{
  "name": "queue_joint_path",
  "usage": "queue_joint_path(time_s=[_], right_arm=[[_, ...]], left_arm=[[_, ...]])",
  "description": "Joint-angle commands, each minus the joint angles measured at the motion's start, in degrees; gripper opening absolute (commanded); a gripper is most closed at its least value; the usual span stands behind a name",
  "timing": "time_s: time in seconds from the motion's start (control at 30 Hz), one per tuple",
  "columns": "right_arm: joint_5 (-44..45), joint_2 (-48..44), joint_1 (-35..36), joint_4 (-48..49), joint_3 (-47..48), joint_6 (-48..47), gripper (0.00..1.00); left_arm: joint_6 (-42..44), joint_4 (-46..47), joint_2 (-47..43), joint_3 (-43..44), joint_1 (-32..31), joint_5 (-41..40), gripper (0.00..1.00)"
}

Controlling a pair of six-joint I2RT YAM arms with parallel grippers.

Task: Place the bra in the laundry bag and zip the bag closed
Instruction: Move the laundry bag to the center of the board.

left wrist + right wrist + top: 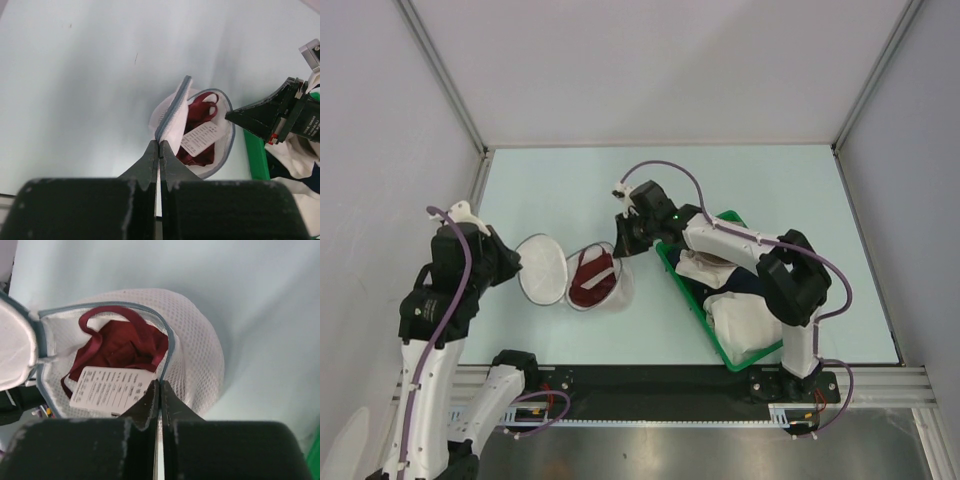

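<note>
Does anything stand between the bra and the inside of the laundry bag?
Nothing visible does: the bra already lies inside the open laundry bag, its white tag on top. The left gripper and the right gripper each pinch its rim.

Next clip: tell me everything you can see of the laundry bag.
The laundry bag is white mesh with a grey-blue zipper rim, two round halves hinged like a clamshell, lying open on the table. The left hand pinches the rim of the empty half, tipped up; the right hand pinches the rim of the other half, which holds the dark red bra and its white tag. It is unzipped.
</note>
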Motion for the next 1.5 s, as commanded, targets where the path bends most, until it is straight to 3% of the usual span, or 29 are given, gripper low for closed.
queue_joint_path(time_s=[0.0,0.13,0.23,0.4,0.7,0.8,0.87,0.9,0.97,1.0,1.07,1.1,1.17,1.27,1.4,1.47], right_arm=[[6.01,1.49,0.45,-8.99,15.62,-3.51,0.0],[9.55,3.42,0.8,-14.39,25.83,-6.59,0.0],[9.81,5.62,0.54,-15.62,29.61,-6.77,0.0],[8.5,11.32,-0.08,-14.05,34.01,-5.81,0.0],[5.77,20.91,0.36,-11.85,44.2,-1.68,0.02],[6.73,21.88,2.03,-13.51,46.75,-0.36,0.11],[7.96,21.45,2.56,-14.48,46.5,-0.09,0.18],[8.4,21.1,2.82,-15.01,46.41,-0.09,0.29],[10.24,19.69,2.91,-17.72,46.41,-0.62,0.43],[11.38,18.99,2.91,-18.87,46.41,-0.97,0.57],[15.76,16.37,3.0,-22.55,46.23,-3.06,0.71],[17.62,15.21,3.0,-23.53,45.45,-3.86,0.83],[23.15,11.19,3.0,-26.24,44.48,-6.4,0.97],[29.83,5.56,2.91,-30.37,41.93,-8.87,1.0],[38.54,-2.6,2.47,-33.12,33.6,-11.69,1.0],[40.66,-6.75,1.6,-32.86,24.73,-11.87,1.0]], left_arm=[[2.53,2.74,4.06,10.84,0.43,-3.57,0.0],[3.49,0.46,10.55,21.65,0.61,-7.36,0.0],[4.9,-0.42,14.69,25.44,0.87,-4.39,0.0],[5.78,2.73,18.57,21.41,2.98,-2.97,0.0],[10.09,9.77,22.43,13.33,14.31,-0.33,0.0],[9.21,10.03,23.49,12.09,16.51,0.1,0.0],[9.12,10.04,24.02,12.0,17.04,0.54,0.07],[9.3,9.95,24.28,12.17,17.13,0.2,0.26],[9.47,9.77,23.58,12.7,17.13,-1.29,0.35],[9.48,9.77,22.97,12.79,17.13,-3.04,0.47],[9.39,10.47,20.78,13.49,17.05,-3.41,0.55],[9.39,10.74,20.16,13.58,17.05,-2.37,0.58],[9.12,10.92,18.66,14.54,16.61,-1.83,0.61],[9.39,10.56,17.0,16.65,12.23,-4.28,0.64],[7.37,9.25,15.15,19.64,-1.89,-11.04,0.66],[5.62,8.98,14.53,20.17,-5.61,-11.76,0.67]])
